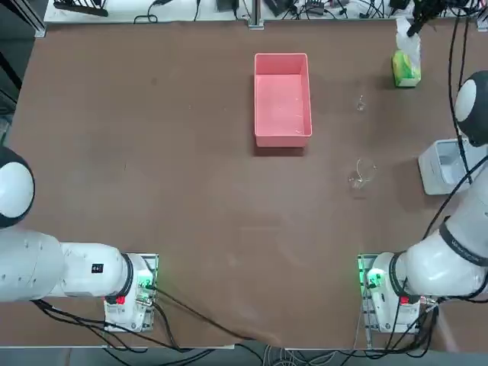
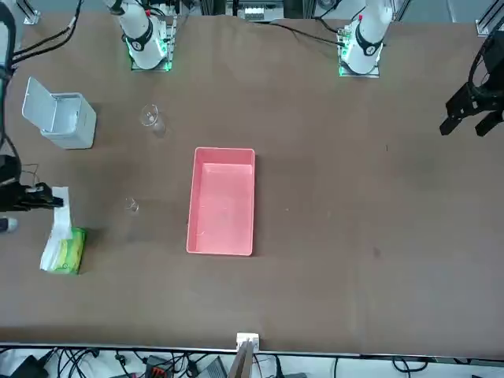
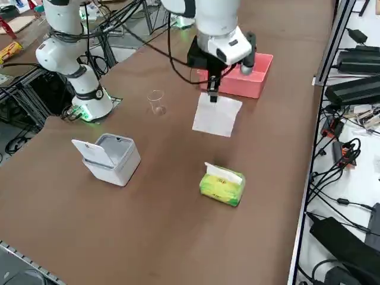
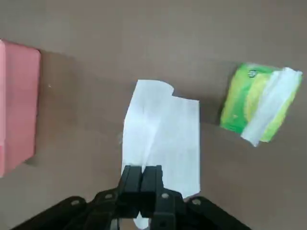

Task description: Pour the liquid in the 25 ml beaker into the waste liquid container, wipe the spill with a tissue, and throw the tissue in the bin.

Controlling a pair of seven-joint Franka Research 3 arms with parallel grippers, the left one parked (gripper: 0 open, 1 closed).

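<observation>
The right claw [image 3: 214,95] was fully closed, fingers pinched on the top edge of the tissue [image 3: 217,115], which hung below it as a flat sheet clear of the worktop [image 3: 178,196]. The claw hovered between the waste liquid container [image 3: 256,76] and the green tissue pack [image 3: 222,185]. The 25 ml beaker [image 1: 360,103] stood upright right of the container. The bin [image 3: 113,158] sat open, well apart.
</observation>
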